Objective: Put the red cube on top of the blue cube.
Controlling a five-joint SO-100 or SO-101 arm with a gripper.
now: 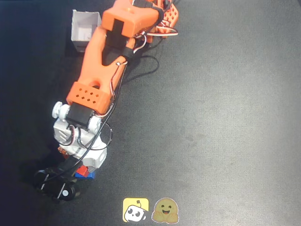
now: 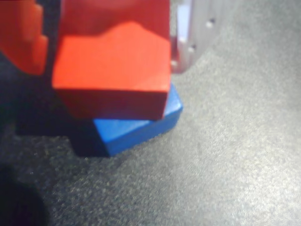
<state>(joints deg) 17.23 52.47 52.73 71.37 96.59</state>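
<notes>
Gripping the red cube, fingers set it overhanging the blue cube's edge.

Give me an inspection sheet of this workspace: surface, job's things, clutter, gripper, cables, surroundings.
Surface: dark matte table, speckled up close in the wrist view.
Job's things: red cube sits over the blue cube, offset and rotated so blue edges and a corner stick out; both mostly hidden under the arm in the overhead view.
Clutter: white open box near the top left; two cartoon stickers at the bottom edge.
Gripper: gripper is at the red cube, an orange finger on its left and a pale finger on its right; whether it grips or has let go cannot be told.
Cables: black and coloured wires run along the orange arm and loop onto the table.
Surroundings: nothing seen.
</notes>
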